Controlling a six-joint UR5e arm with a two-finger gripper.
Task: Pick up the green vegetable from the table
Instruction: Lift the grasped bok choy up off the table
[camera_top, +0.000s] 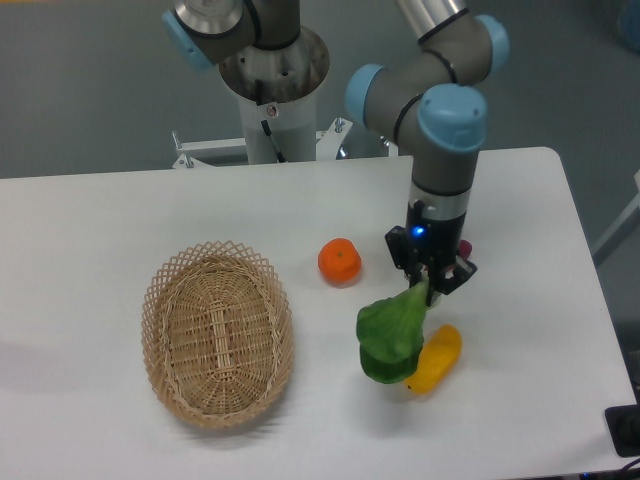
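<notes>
The green vegetable (392, 335) hangs by its pale stem with its dark leaf pointing down and left, in front of the yellow vegetable. My gripper (428, 289) is shut on the stem end, pointing down at a slight tilt from the arm's blue-capped wrist. The leaf's lower edge looks lifted off the white table (100, 220), though the height is hard to judge from this view.
An orange (340, 262) lies left of the gripper. A yellow oblong vegetable (438, 356) lies partly behind the green leaf. A purple vegetable is mostly hidden behind the gripper. A woven basket (217, 333) sits at the left. The arm's base (272, 75) stands at the back.
</notes>
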